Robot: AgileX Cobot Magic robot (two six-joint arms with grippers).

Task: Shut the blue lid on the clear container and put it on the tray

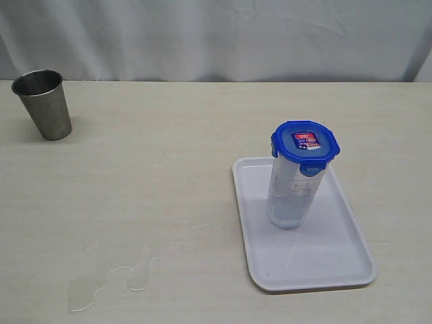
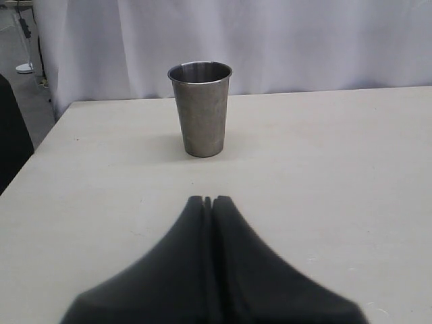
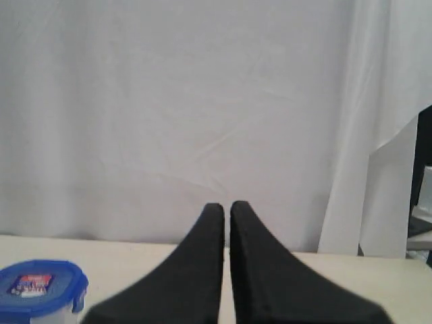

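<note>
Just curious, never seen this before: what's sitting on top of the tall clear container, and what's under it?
The blue lid sits on the clear container, covering its mouth. Under it is the white tray. Whether anything is inside cannot be told through the cloudy wall.

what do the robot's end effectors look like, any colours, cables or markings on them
The left end effector and the right end effector look alike: each is a pair of matte black fingers, broad at the base and tapering to narrow rounded tips. No cables, markings or labels show on them. The arms themselves are outside every view, so their colour cannot be told.
</note>
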